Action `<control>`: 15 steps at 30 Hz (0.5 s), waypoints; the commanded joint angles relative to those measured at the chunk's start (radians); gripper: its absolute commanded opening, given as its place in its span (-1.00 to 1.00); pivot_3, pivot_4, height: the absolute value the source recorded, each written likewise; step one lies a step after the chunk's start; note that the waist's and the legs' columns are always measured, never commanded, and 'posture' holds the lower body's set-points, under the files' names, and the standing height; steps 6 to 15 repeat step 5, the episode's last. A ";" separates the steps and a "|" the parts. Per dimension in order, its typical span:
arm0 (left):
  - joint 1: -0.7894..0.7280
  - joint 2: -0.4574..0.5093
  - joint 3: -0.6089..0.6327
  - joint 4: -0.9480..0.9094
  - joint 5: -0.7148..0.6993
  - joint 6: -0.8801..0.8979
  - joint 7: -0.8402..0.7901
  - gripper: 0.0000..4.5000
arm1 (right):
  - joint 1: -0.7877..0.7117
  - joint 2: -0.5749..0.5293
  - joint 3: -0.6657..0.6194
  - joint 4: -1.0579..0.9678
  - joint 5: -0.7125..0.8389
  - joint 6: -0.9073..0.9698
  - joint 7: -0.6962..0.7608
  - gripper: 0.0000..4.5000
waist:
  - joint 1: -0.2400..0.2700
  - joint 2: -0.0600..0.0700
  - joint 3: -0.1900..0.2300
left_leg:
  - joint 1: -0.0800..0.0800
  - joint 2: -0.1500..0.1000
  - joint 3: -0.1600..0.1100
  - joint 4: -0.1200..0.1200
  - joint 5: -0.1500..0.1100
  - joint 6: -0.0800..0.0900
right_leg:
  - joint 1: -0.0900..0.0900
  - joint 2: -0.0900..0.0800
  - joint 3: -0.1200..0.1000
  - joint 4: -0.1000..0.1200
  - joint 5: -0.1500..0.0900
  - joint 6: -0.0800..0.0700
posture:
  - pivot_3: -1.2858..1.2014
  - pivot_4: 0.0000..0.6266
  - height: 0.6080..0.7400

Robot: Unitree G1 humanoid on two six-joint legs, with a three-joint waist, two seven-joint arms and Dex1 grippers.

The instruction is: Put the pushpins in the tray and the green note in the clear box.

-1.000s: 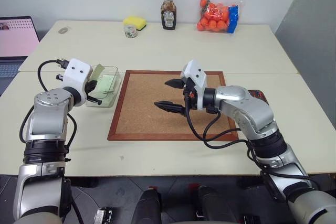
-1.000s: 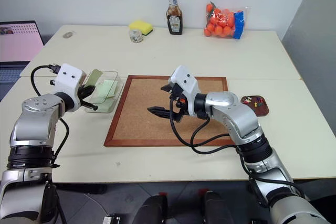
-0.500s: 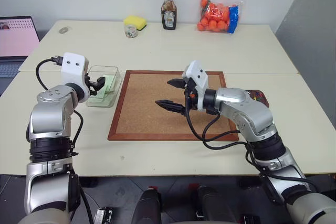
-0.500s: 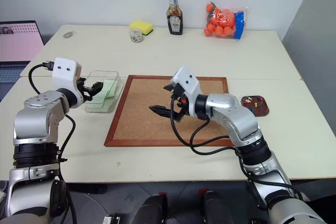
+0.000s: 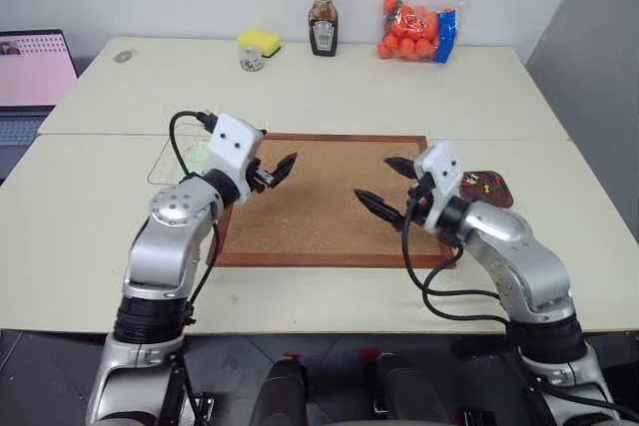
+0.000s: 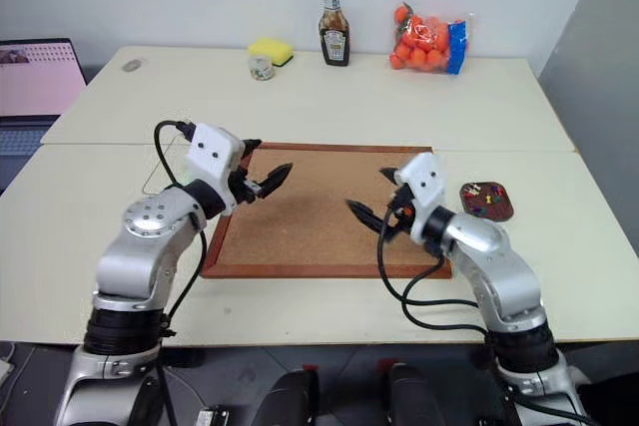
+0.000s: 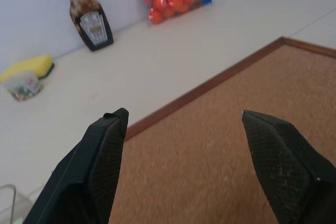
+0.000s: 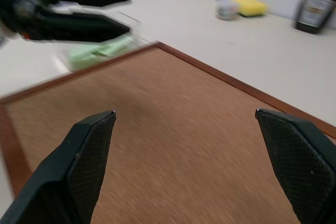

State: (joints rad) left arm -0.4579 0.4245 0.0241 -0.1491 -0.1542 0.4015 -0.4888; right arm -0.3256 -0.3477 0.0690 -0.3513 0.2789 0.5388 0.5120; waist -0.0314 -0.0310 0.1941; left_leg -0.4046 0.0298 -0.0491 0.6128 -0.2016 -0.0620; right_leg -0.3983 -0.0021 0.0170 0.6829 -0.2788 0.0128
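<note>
Both arms hang over the corkboard (image 5: pixel 319 197) in the middle of the worktop (image 5: pixel 300 87), pointing in toward each other. The left tool (image 5: pixel 272 173) has its fingers spread apart with nothing between them; the right tool (image 5: pixel 391 185) is spread wide too, and equally empty.

The green note (image 8: pixel 100 52) lies inside the clear box (image 5: pixel 180 159), which sits just off the board's left edge, behind the left arm. From the right wrist view the note looks flat on the box floor. The tray (image 6: pixel 485 201) rests just beyond the board's right edge, close beside the right arm, with the pushpins (image 6: pixel 483 199) showing as tiny coloured specks in it. I can see no pin left on the cork, though they are small enough to miss.

So each task thing lies outward from its nearer tool, away from where the fingers point. To my eye both jobs look finished, and the next move is likely just a withdrawal.
</note>
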 commanded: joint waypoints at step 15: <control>0.043 -0.042 -0.008 0.008 -0.016 -0.058 -0.013 0.62 | 0.032 0.045 -0.051 -0.071 -0.035 -0.078 -0.111 1.00 | -0.004 0.000 0.000 | 0.002 0.001 0.001 -0.001 0.000 0.000 | 0.000 0.002 0.001 0.000 0.000 0.000 | 0.03 -0.52 1.00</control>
